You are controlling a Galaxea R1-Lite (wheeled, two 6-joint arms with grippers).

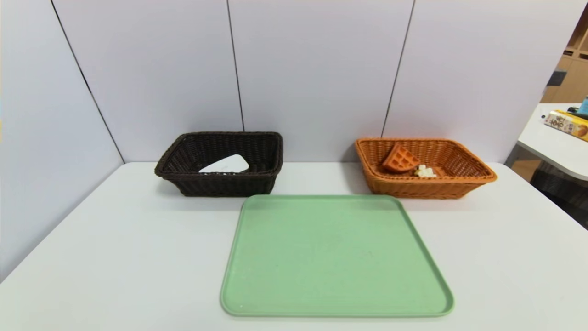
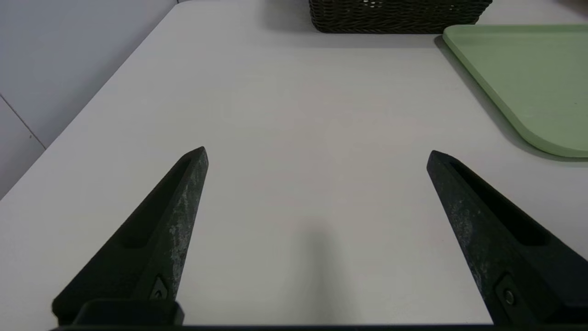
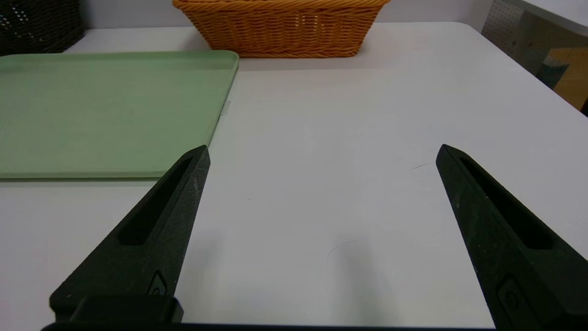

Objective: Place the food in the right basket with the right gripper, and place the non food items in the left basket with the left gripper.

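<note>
- Your left pincer (image 2: 317, 156) hangs low over the bare bench (image 2: 285, 115), jaws spread wide and holding nothing; your right pincer (image 3: 321, 154) does likewise.
- The green tray (image 1: 335, 257) between them carries nothing.
- A waffle (image 1: 400, 159) and a pale food piece (image 1: 425, 172) lie in the orange basket (image 1: 473, 177); a white item (image 1: 225, 164) lies in the dark basket (image 1: 220, 186).
- Sorting looks finished, so no further move seems needed.

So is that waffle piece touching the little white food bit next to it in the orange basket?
Cannot tell. In the head view the waffle and the white food sit close together in the orange basket, with no plain gap or contact.
</note>
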